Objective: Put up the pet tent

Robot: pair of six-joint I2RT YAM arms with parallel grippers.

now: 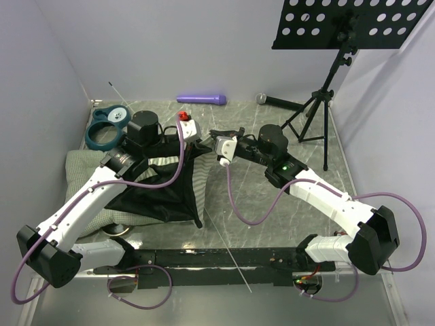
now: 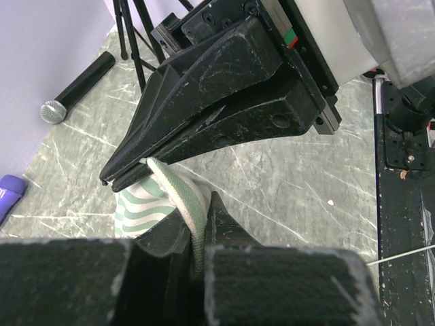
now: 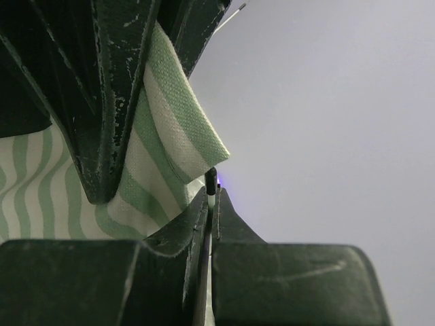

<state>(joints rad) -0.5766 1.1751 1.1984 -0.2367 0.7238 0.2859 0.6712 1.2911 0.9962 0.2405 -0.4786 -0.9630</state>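
Observation:
The pet tent (image 1: 166, 187) lies mostly flat on the left of the table, black lining up, with one green-and-white striped corner (image 1: 198, 159) lifted toward both grippers. My left gripper (image 1: 201, 144) is shut on a striped fabric edge (image 2: 190, 197) of that corner. My right gripper (image 1: 216, 136) faces it, almost touching, and is shut on a thin white pole with a black tip (image 3: 212, 185). The tip stands just beside the striped fabric (image 3: 173, 122). A long thin white pole (image 1: 231, 251) runs from the tent across the front rail.
A green-checked cushion (image 1: 81, 163) lies under the tent's left side. At the back are a teal ring-shaped object (image 1: 107, 129), a purple cylinder (image 1: 202, 99) and a microphone (image 1: 279, 102). A music stand's tripod (image 1: 319, 119) stands back right. A black rail (image 1: 224, 258) spans the front.

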